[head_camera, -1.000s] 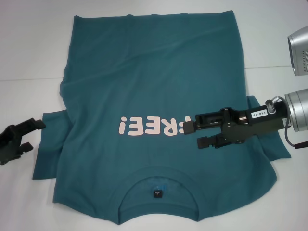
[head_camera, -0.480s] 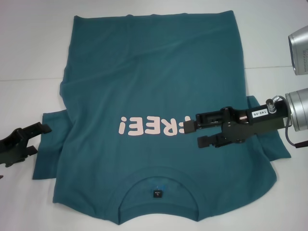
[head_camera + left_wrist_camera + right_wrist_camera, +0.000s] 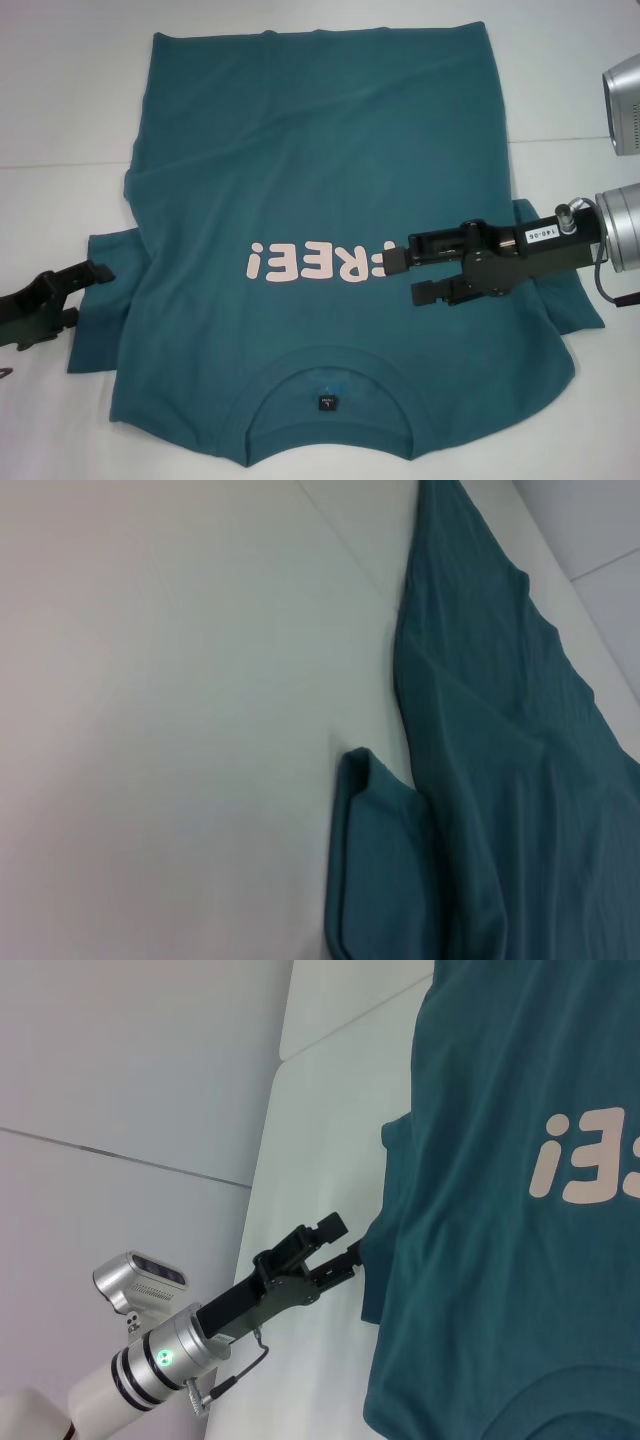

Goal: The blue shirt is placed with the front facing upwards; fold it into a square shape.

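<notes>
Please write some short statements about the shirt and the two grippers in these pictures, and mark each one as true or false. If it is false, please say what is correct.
1. The blue shirt lies spread out with its print facing up. True.
2. The collar is on the side far from the robot. False: it is at the near edge, close to the robot.
3. The right gripper is above the shirt, beside the end of the print. True.
4. The right gripper is shut on a sleeve. False: its fingers are apart and hold nothing.
5. The left gripper is open at the left sleeve. True.
6. The shirt is already folded into a square. False: body and both sleeves are still spread.
</notes>
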Robot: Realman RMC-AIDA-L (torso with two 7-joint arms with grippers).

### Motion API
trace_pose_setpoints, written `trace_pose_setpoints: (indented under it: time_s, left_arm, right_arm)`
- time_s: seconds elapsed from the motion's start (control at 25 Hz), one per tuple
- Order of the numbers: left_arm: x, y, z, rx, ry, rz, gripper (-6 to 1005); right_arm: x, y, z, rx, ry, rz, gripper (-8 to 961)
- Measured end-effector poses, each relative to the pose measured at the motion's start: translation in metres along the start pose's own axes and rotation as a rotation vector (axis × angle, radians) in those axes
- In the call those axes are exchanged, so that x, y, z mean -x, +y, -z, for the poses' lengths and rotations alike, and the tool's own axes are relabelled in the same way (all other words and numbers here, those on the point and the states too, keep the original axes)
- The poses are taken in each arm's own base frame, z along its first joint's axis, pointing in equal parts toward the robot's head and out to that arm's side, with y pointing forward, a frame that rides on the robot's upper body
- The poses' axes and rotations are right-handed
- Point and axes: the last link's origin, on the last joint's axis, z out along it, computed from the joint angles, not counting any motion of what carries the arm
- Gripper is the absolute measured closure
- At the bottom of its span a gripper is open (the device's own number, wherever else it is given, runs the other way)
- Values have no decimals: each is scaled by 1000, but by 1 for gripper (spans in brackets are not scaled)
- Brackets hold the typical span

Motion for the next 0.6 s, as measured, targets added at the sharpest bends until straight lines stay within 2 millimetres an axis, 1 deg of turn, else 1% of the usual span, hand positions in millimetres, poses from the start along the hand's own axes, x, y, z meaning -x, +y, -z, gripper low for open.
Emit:
trace_pose_setpoints:
  time_s: [0.16,0.44,0.6]
  left_arm:
    - [1,3,-2,7,-11,-6,95]
    - [2,11,-6,29,-27,-16,129]
    - [0,15,-8,29,-38,-24,148]
  right_arm:
    - [0,-1,2,-1,-6,-4,39]
    - [0,-2,2,-2,-7,-5,39]
    - [0,-2,3,0,-12,-7,39]
